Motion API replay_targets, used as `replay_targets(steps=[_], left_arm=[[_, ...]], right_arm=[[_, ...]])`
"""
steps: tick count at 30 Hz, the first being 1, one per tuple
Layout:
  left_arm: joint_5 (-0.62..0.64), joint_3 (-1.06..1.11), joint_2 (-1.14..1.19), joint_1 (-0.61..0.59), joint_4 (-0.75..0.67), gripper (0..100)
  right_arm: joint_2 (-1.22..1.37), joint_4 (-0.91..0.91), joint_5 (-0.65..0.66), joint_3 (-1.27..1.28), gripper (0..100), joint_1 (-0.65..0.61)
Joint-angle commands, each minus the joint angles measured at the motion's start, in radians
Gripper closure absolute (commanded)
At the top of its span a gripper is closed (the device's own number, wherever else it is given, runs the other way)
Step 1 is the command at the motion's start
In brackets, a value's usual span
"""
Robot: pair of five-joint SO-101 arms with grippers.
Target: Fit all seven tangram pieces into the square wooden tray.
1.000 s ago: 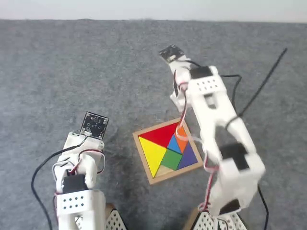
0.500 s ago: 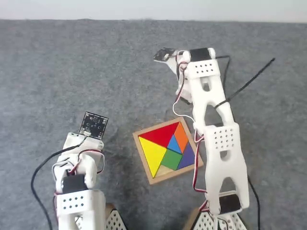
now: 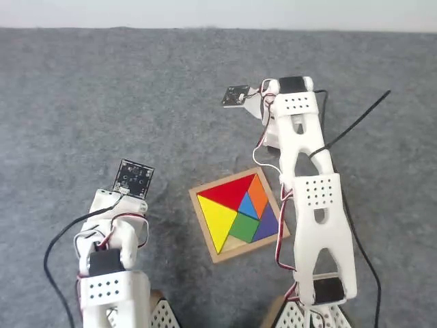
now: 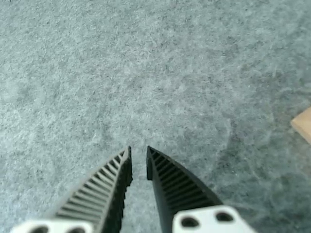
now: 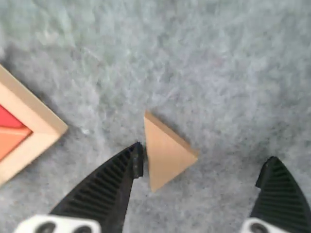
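Note:
The square wooden tray (image 3: 207, 189) lies between the arms and holds red (image 3: 229, 191), yellow (image 3: 216, 217), orange, blue, green and purple pieces. A bare triangular patch (image 3: 235, 244) shows at its near corner. A plain wood-coloured triangle (image 5: 165, 153) lies on the carpet just beyond the tray's far right corner (image 5: 29, 131). My right gripper (image 5: 204, 162) stands open around it, one finger (image 5: 127, 167) close against the triangle's edge. My left gripper (image 4: 138, 153) hovers shut over bare carpet, left of the tray's corner (image 4: 303, 124).
Grey carpet covers the whole table. The right arm (image 3: 311, 198) stretches along the tray's right side, with its cables trailing beside it. The left arm (image 3: 113, 232) stays folded at the near left.
The right arm has lowered and straightened along the tray's right side, and its wrist has dropped toward the carpet past the tray. The left arm has kept still.

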Motion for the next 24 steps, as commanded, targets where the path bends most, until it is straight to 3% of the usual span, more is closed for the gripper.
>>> replay_targets(steps=[1,4,9,24], left_arm=[[-0.012,-0.004,-0.015,-0.002,0.005,95],[-0.012,-0.004,-0.015,-0.002,0.005,95],[-0.012,0.002,-0.015,0.000,0.006,95],[-0.012,0.004,-0.017,0.002,0.006,95]], right_arm=[[-0.013,0.038,0.046,-0.048,62.7,0.033],[-0.013,0.035,0.049,-0.049,63.8,0.025],[-0.013,0.033,0.077,-0.049,75.3,0.019],[-0.013,0.035,0.153,-0.052,75.3,0.007]])
